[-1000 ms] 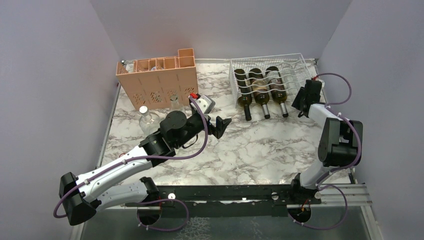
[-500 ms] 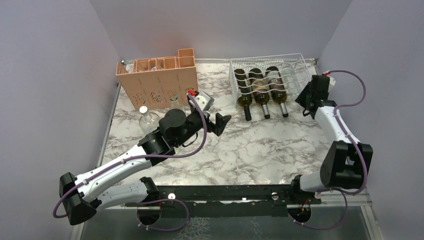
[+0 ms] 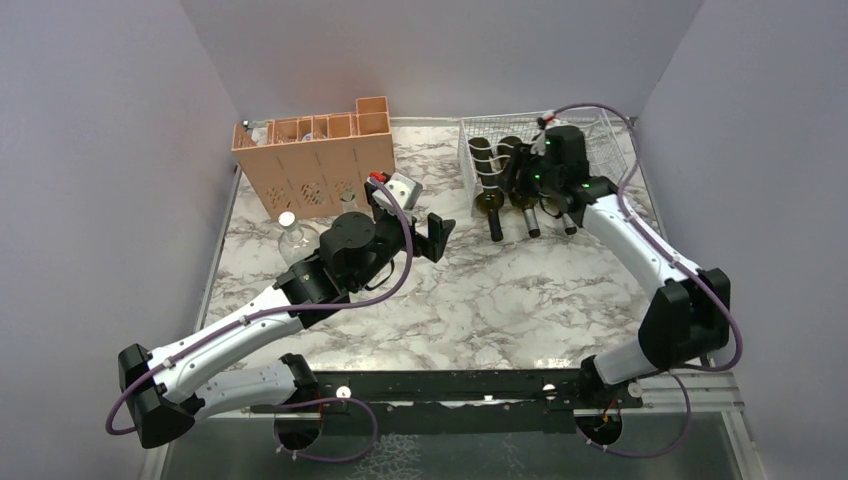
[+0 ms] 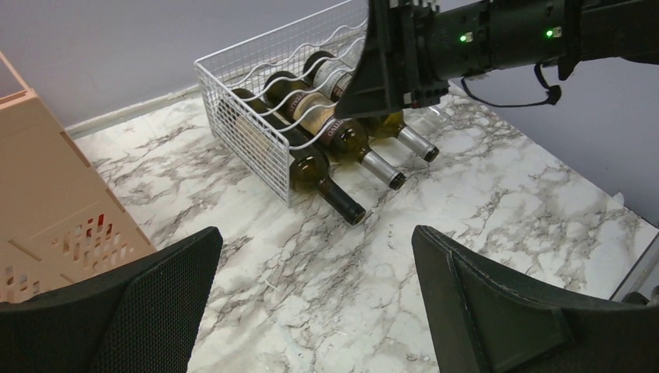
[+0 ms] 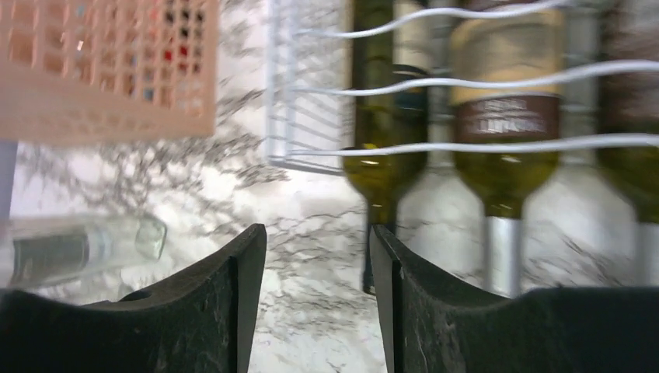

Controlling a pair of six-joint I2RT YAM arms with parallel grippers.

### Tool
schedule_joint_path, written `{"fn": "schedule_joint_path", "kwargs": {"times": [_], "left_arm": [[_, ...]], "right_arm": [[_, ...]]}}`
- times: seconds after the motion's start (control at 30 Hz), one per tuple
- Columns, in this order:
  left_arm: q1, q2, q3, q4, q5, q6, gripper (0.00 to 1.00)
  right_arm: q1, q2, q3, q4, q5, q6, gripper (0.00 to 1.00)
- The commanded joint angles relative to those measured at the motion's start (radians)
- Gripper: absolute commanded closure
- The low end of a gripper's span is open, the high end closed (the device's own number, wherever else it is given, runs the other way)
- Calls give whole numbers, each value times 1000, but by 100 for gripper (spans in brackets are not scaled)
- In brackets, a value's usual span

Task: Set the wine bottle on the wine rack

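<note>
The right pincer point(image 5: 317, 242) is seen part way open, and nothing is held between its two dark fingers point(image 5: 233, 311). It is hung just above the wine bottles point(image 5: 501, 132), which are laid side by side in the wine rack point(image 3: 610, 130) at the upper right of the top view. If the pincer were lowered here, a wavy wire could be caught or the glass could be bumped. A bottle might then be pushed out neck first onto the table point(image 3: 500, 290). The picture from this wrist is blurred, so a safe gap is hard to judge. The left pincer point(image 4: 315, 241) is spread wide with nothing in it, well apart from the rack, above the middle of the table. The empty gap of the right pincer is shown only by its own wrist view; in the top view it is hidden by the arm. In all three views the necks are seen poking out past the rack's front. In the top view the clear bottle point(image 3: 289, 238) is seen standing beside the orange crate point(image 3: 320, 165), at the left.
</note>
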Motion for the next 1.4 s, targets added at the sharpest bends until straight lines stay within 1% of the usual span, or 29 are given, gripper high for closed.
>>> {"fn": "schedule_joint_path", "kwargs": {"times": [0.0,0.07,0.17,0.23,0.33,0.47,0.57,0.73,0.83,0.87,0.97,1.13,1.23,1.37], "left_arm": [[-1,-1,38,-32,-72,-1,1],[-1,-1,39,-41,-89,-2,1],[-1,-1,39,-53,-109,-9,1],[-1,-1,41,-58,-113,-10,1],[-1,1,47,-67,-115,-10,1],[-1,8,53,-68,-118,-2,1],[-1,11,55,-67,-118,4,1],[-1,9,54,-67,-117,6,1],[-1,6,57,-70,-112,6,1],[-1,3,57,-71,-111,6,1],[-1,-4,57,-73,-114,6,1],[-1,-9,59,-77,-121,9,1],[-1,-9,61,-81,-133,15,1],[-1,-17,65,-84,-149,21,1]], "right_arm": [[142,113,99,43,-1,-82,42],[184,179,163,16,55,-82,41],[222,262,248,-36,194,-67,40],[237,298,288,-58,271,-63,40],[250,328,322,-82,347,-61,41],[260,333,327,-86,375,-65,42],[263,343,340,-95,382,-77,46],[265,375,359,-89,377,-108,48],[265,433,402,-109,361,-136,54],[265,447,415,-115,354,-142,59],[265,466,437,-117,313,-154,76],[294,469,449,-91,271,-171,91],[327,478,460,-75,251,-185,94],[372,500,495,-80,246,-164,94]]}}
